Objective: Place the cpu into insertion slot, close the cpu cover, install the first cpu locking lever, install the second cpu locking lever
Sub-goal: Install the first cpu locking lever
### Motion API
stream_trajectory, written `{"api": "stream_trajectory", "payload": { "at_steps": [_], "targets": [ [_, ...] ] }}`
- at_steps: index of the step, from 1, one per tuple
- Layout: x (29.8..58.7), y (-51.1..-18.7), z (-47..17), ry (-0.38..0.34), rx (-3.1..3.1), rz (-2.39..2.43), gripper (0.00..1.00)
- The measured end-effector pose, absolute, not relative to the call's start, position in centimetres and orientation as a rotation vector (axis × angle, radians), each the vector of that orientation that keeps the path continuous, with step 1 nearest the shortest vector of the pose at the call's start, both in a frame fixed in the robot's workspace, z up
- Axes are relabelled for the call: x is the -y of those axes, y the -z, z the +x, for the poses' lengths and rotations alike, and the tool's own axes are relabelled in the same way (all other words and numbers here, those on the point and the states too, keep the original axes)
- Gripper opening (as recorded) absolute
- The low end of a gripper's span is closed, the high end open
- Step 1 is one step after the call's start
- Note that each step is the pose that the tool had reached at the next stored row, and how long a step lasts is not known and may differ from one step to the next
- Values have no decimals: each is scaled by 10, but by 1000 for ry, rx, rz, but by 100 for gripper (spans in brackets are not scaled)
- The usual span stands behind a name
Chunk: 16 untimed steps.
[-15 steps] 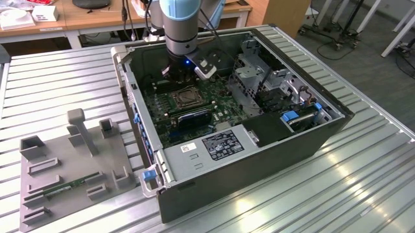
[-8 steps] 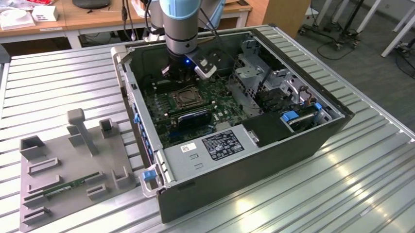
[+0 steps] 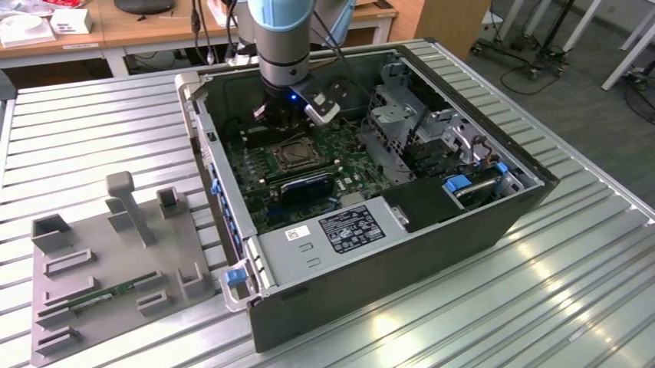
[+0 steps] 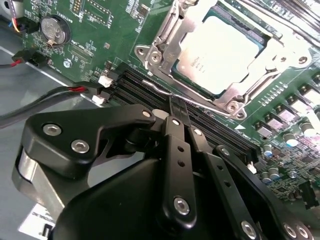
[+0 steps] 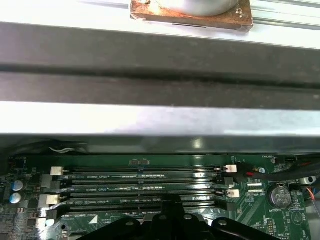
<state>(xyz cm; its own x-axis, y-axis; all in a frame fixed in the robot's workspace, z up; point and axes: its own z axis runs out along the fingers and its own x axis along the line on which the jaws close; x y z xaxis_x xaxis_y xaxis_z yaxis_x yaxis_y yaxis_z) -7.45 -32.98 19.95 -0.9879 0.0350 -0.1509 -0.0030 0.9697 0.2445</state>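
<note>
Black linkage arms of the gripper (image 4: 173, 102) lie closest to the lens in the second wrist view. Its fingers (image 4: 177, 135) are drawn together to a narrow tip with no gap showing. You cannot tell whether anything is nipped between them. The tip sits at a wire locking lever (image 4: 159, 89). This lever runs along the side of the insertion slot (image 4: 231, 106) that faces the long black memory slots (image 4: 132, 80).

Note the state of the work. The cpu (image 4: 220, 50) lies flat in the insertion slot, silvery top up. The cpu cover (image 4: 167, 30) appears lowered around it, with the chip showing through the cut-out. The step in hand is therefore judged to be a lever installation. Which of the two levers it is cannot be told.

To do the step well:

1. Bear on the lever alone. The memory slots lie just beside it, and a tip that slips off the wire would likely strike them or the motherboard (image 4: 100, 30).
2. Press the wire down, then sideways, so that it passes under its catch rather than over it. The catch cannot be made out here.
3. Apply force gradually. A sprung wire is likely to snap back if let go short of the catch.
4. Check that the cover lies flat on every side before you load it.
</note>
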Motion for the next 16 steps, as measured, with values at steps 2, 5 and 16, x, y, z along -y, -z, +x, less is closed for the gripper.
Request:
{"api": "stream_trajectory", "payload": {
  "at_steps": [2,5,16],
  "targets": [
    [330,-200,-78,-368,-2960,23,11],
    [330,-202,-81,-367,-2952,22,11],
    [330,-219,-86,-364,-2922,16,11]
  ]
}}
